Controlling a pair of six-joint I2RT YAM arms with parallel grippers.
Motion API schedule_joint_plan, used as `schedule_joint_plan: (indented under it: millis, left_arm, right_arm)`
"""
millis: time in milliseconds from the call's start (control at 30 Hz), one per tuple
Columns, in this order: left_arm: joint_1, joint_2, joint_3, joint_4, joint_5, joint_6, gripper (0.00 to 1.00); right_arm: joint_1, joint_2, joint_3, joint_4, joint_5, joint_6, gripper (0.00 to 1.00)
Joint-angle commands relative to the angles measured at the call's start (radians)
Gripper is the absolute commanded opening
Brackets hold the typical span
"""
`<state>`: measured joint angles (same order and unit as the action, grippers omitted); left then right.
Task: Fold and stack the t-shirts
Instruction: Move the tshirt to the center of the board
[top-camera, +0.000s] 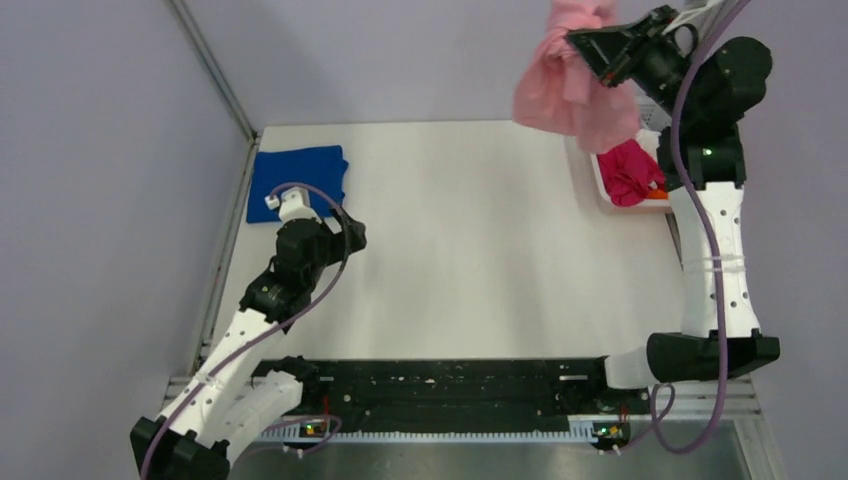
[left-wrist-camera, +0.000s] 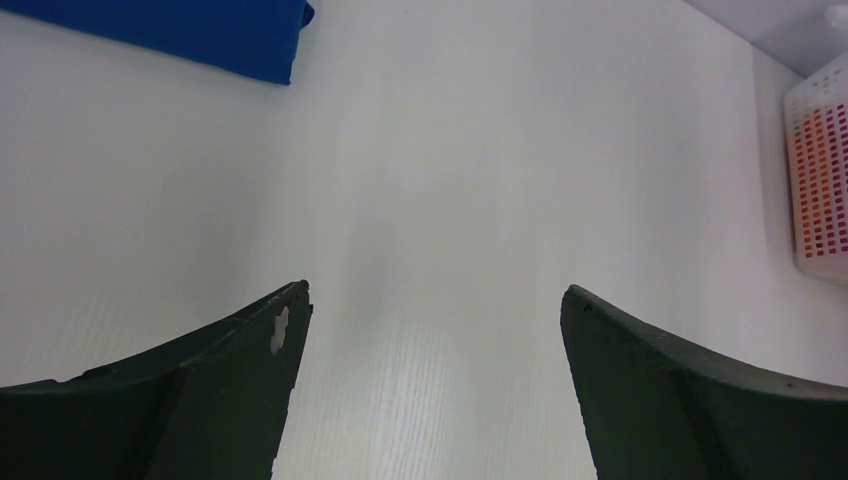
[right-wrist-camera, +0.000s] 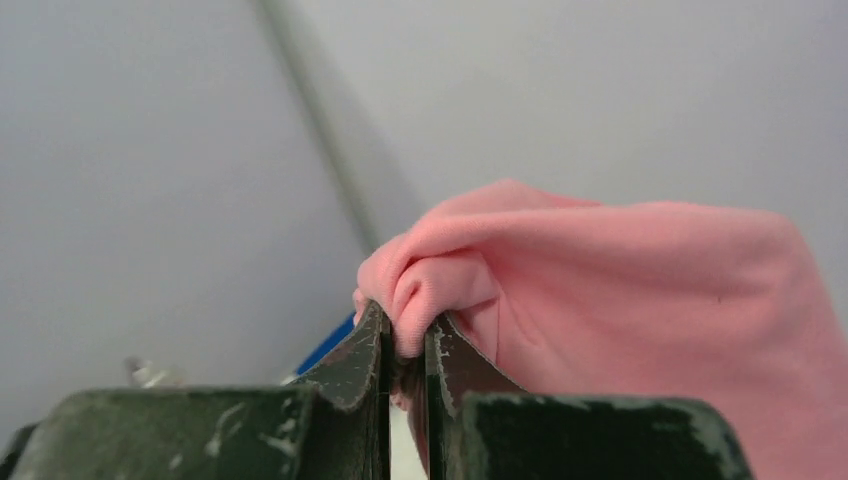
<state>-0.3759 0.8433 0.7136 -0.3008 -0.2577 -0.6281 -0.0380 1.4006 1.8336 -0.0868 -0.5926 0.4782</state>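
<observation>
Hanging over the far right corner of the white table (top-camera: 470, 250), the light pink t-shirt (top-camera: 570, 85) is pinched in the right gripper (right-wrist-camera: 405, 335), above the basket (top-camera: 600, 185); the left gripper (left-wrist-camera: 435, 295) gapes empty near the folded blue t-shirt (top-camera: 298, 178), beside lilac-grey walls (top-camera: 400, 60)

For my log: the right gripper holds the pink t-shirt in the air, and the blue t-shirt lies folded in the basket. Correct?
No: the top external view shows the blue t-shirt folded on the table, not in the basket. The rest holds.
</observation>
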Motion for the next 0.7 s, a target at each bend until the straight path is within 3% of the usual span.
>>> schedule_joint_plan:
  millis: [0,200,300,333,367,433,467,567,600,667]
  left_arm:
    - [-0.002,-0.097,-0.016,-0.027,-0.057,-0.026,0.99]
    - [-0.003,-0.202,-0.003,-0.165,-0.172,-0.088,0.99]
    - [-0.003,-0.233,0.004,-0.218,-0.207,-0.114,0.99]
    - [-0.002,-0.238,0.006,-0.238,-0.216,-0.125,0.99]
    - [-0.002,-0.241,0.008,-0.259,-0.226,-0.133,0.99]
    - [-0.002,-0.241,0.008,-0.295,-0.24,-0.147,0.99]
    - [-0.003,-0.236,0.008,-0.313,-0.249,-0.156,0.99]
    - [-0.002,-0.209,0.0,-0.352,-0.249,-0.18,0.99]
    - [-0.002,-0.191,-0.004,-0.355,-0.233,-0.186,0.99]
    - [-0.002,-0.154,-0.017,-0.344,-0.196,-0.192,0.99]
  right_arm:
    - [0.177,0.042,0.067,0.173,-0.298,0.153,0.0]
    - [0.333,0.045,-0.039,0.104,-0.303,0.071,0.0]
    - [0.334,-0.02,-0.278,-0.013,-0.111,-0.026,0.0]
    - [0.332,-0.051,-0.371,-0.05,-0.022,-0.057,0.04]
    - [0.329,-0.071,-0.479,-0.079,0.09,-0.079,0.12]
    - [0.317,-0.102,-0.676,-0.132,0.332,-0.08,0.44]
    - [0.303,-0.109,-0.761,-0.15,0.435,-0.065,0.54]
    - [0.249,-0.126,-0.885,-0.223,0.613,-0.014,0.74]
    - [0.246,-0.139,-0.898,-0.242,0.663,-0.018,0.89]
    - [0.247,-0.172,-0.912,-0.266,0.68,-0.036,0.96]
